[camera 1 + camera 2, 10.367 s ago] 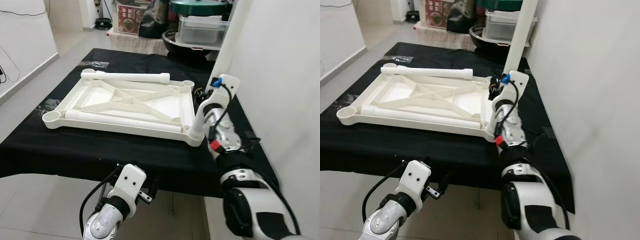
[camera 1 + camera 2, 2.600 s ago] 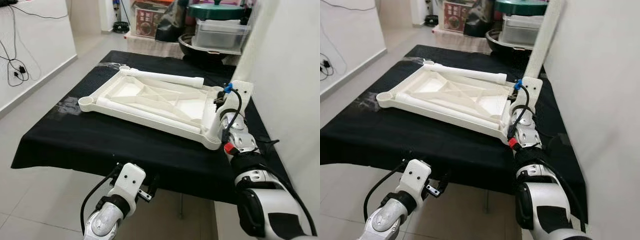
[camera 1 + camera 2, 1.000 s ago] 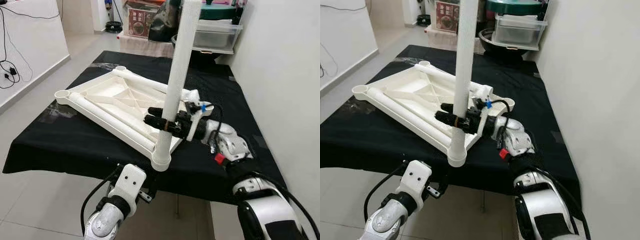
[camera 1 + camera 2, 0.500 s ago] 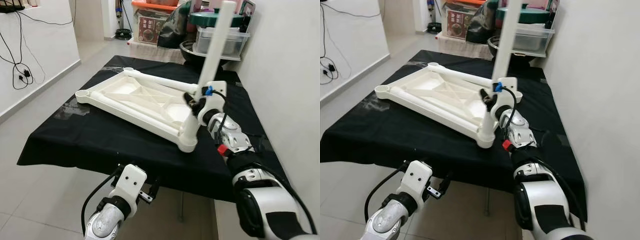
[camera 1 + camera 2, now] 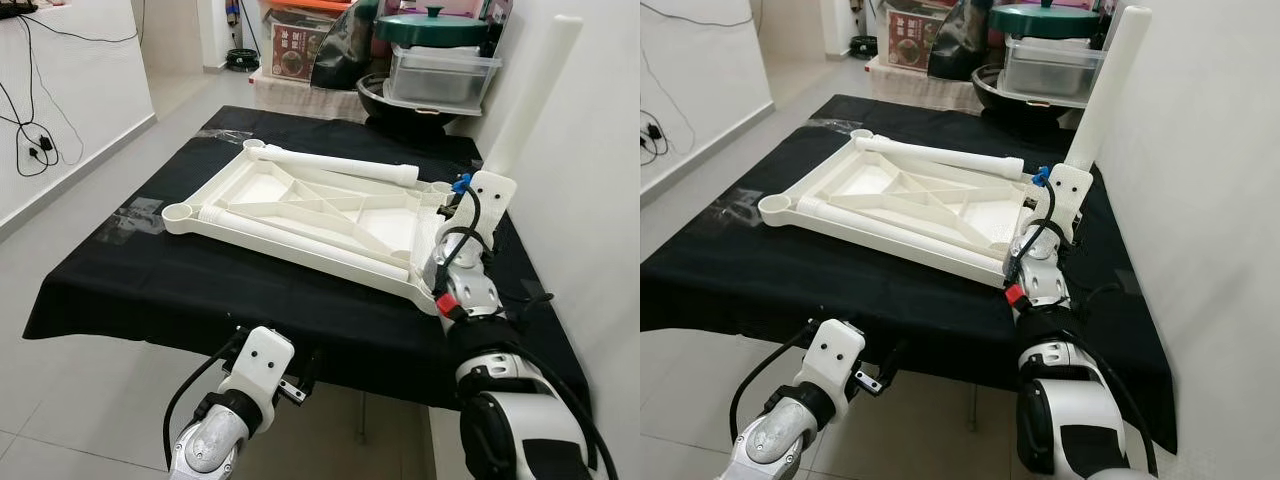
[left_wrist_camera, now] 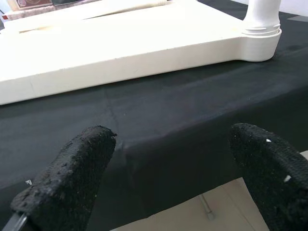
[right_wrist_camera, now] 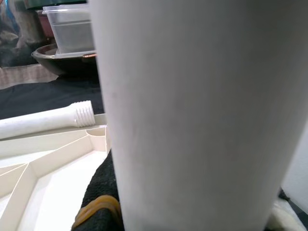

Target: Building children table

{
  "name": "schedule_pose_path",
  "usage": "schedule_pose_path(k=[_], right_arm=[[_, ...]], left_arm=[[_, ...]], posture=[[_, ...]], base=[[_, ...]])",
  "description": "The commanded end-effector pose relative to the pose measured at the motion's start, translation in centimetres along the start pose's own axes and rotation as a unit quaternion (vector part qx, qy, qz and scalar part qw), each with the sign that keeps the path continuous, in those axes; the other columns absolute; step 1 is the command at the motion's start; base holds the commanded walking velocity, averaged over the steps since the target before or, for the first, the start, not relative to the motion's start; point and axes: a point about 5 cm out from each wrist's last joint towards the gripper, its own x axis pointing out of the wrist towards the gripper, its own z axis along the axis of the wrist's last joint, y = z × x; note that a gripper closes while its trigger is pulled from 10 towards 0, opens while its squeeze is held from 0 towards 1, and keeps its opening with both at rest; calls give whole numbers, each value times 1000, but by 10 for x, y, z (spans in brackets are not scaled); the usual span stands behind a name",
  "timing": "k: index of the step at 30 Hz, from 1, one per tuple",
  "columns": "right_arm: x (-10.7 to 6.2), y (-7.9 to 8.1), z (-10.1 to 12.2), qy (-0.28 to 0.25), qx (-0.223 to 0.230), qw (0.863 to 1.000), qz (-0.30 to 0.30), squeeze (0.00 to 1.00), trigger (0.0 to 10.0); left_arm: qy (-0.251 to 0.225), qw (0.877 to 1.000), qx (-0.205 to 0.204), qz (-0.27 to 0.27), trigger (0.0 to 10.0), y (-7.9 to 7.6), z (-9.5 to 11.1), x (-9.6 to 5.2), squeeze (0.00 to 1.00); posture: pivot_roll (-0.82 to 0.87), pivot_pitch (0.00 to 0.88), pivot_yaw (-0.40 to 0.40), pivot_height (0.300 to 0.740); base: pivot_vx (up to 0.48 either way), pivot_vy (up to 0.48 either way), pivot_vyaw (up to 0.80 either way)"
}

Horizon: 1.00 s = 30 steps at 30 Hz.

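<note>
Clear tub (image 5: 441,75) behind black cloth (image 5: 150,280)

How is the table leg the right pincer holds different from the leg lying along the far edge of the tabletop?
The held leg stands nearly upright in a near corner socket of the tabletop; the far leg lies flat. The right pincer grips the held leg, while nothing touches the far leg, whose threaded end is exposed. Both are white tubes.

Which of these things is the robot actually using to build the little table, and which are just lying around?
For the job:
tabletop, upside down
upright leg, gripped by the right end effector
two loose legs lying on the tabletop

Lying about:
black cloth
plastic box
green lid
wall cables
</note>
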Motion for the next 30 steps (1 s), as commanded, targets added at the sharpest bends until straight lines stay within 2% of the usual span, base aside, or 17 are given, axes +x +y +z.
schedule_pose_path(k=[1, 6, 8, 9, 13, 15, 16, 17, 20, 21, 22, 24, 25, 26, 28, 29, 30], right_arm=[[-2, 6, -3, 18, 40, 999, 24, 1000, 10000], [-9, 17, 15, -29, 70, 995, 67, 1000, 10000], [-10, 19, 18, -38, 75, 993, 84, 918, 10000], [-11, 27, 24, -48, 101, 984, 139, 0, 10000], [-12, 36, 29, -49, 124, 967, 218, 0, 10000], [-11, 40, 31, -48, 119, 932, 338, 0, 10000], [-11, 40, 31, -48, 119, 932, 338, 0, 10000], [-11, 40, 31, -42, 117, 914, 385, 0, 10000], [-11, 40, 29, -32, 117, 898, 423, 0, 10000], [-12, 39, 28, -21, 116, 878, 465, 0, 10000], [-12, 39, 28, -21, 116, 878, 465, 0, 10000], [-28, 39, 22, 5, 103, 790, 604, 0, 10000], [-28, 39, 22, 5, 103, 790, 604, 0, 10000], [-39, 37, 18, 16, 86, 739, 668, 0, 10000], [-55, 34, 10, 31, 58, 671, 739, 0, 10000], [-55, 34, 10, 31, 58, 671, 739, 0, 10000], [-62, 34, 6, 40, 44, 641, 765, 0, 10000]], left_arm=[[9, 1000, 1, -3, 10000, -1, -5, 0, 0], [9, 1000, 0, -4, 10000, -1, -5, 0, 0], [9, 1000, 0, -4, 10000, -1, -5, 0, 0], [9, 1000, 0, -3, 10000, -1, -5, 0, 0], [8, 1000, 0, -3, 10000, -1, -5, 0, 0], [8, 1000, 0, -3, 10000, -1, -5, 0, 0], [8, 1000, 0, -3, 10000, -1, -5, 0, 0], [8, 1000, 0, -4, 10000, -1, -5, 0, 0], [8, 1000, 0, -4, 10000, -1, -5, 0, 0], [8, 1000, 0, -4, 10000, -1, -5, 1, 0], [8, 1000, 0, -4, 10000, -1, -5, 1, 0], [7, 1000, 0, -4, 10000, -2, -5, 0, 0], [7, 1000, 0, -4, 10000, -2, -5, 0, 0], [7, 1000, 0, -4, 10000, -2, -5, 0, 0], [7, 1000, 0, -4, 10000, -2, -5, 0, 0], [7, 1000, 0, -4, 10000, -2, -5, 0, 0], [7, 1000, 0, -5, 10000, -3, -5, 0, 0]], posture=[[131, 0, -125, 740], [132, 0, -126, 740], [133, 0, -127, 740], [133, 0, -127, 740], [133, 0, -127, 740], [131, 0, -128, 740], [131, 0, -128, 740], [130, 0, -127, 740], [130, 0, -126, 740], [132, 0, -128, 740], [132, 0, -128, 740], [135, 0, -128, 740], [135, 0, -128, 740], [137, 0, -129, 740], [138, 0, -131, 740], [138, 0, -131, 740], [138, 0, -131, 740]], base=[[0, 0, 0], [0, 0, 0], [0, 0, 0], [0, 0, 0], [0, 0, 0], [0, 0, 0], [0, 0, 0], [0, 0, 0], [0, 0, 0], [0, 0, 0], [0, 0, 0], [0, 0, 0], [0, 0, 0], [0, 0, 0], [0, 0, 0], [0, 0, 0], [0, 0, 0]])
